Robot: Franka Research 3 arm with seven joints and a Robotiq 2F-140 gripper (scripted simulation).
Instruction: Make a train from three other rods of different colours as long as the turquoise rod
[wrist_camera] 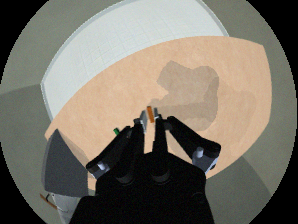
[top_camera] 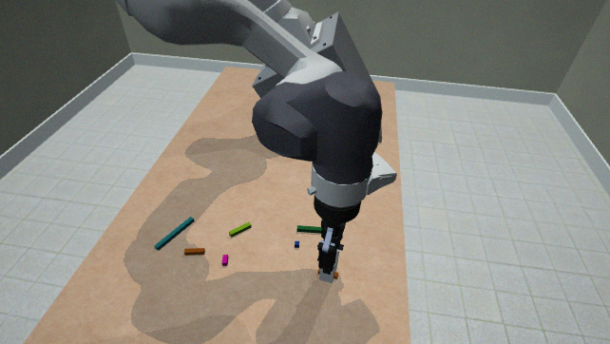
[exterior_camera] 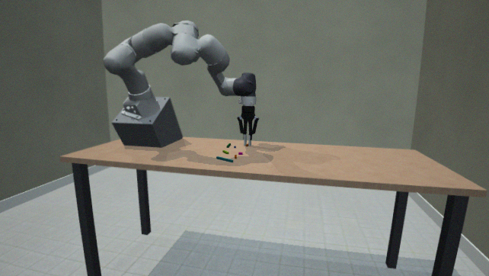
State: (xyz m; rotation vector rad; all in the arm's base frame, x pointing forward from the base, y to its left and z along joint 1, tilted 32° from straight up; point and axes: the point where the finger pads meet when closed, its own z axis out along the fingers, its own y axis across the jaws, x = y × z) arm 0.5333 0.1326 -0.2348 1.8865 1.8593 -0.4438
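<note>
An orange rod (top_camera: 336,275) (exterior_camera: 247,145) (wrist_camera: 150,114) lies between the fingertips of my gripper (top_camera: 327,277) (exterior_camera: 247,144) (wrist_camera: 150,114), which is low at the table and slightly open, with narrow gaps beside the rod. A blue rod (top_camera: 296,244) (exterior_camera: 234,147) and a green rod (top_camera: 309,229) (exterior_camera: 228,146) (wrist_camera: 116,132) lie behind it; my gripper hides the green rod's right end in the top view. A magenta rod (top_camera: 225,259) (exterior_camera: 240,153), a second orange rod (top_camera: 195,251) (exterior_camera: 235,156), a lime rod (top_camera: 239,229) (exterior_camera: 225,152) and the turquoise rod (top_camera: 174,233) (exterior_camera: 225,158) lie apart to the left.
The table (top_camera: 266,200) (exterior_camera: 343,168) carries the rods; its right edge in the top view is not far from my gripper. The arm's base (exterior_camera: 148,126) stands at the table's far left in the exterior view. Shadows of the arm cross the table.
</note>
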